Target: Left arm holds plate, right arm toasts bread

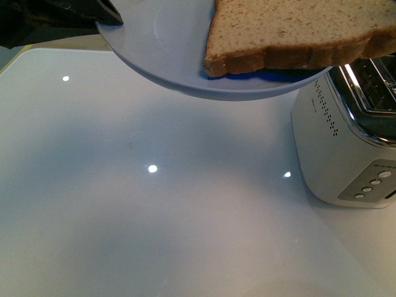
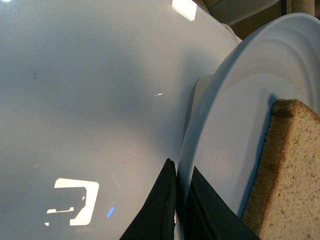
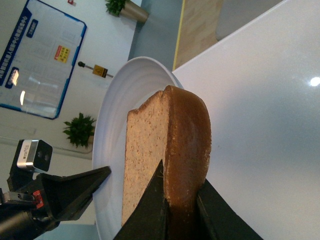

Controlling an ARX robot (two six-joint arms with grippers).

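Right wrist view: right tool [image 3: 182, 182] pinched the bread [image 3: 150, 150] by its crust, with the slice lying on the plate [image 3: 115, 125]. Left wrist view: left tool [image 2: 182, 172] clamped the plate's rim. Only the front view clearly showed the toaster [image 1: 346, 136], which stood on the counter [image 1: 154, 216] under the raised plate. The right tool was out of frame there.

The plate [image 1: 162, 52] is pale blue-grey, the bread [image 1: 291, 28] speckled brown, the toaster [image 1: 328, 148] white.
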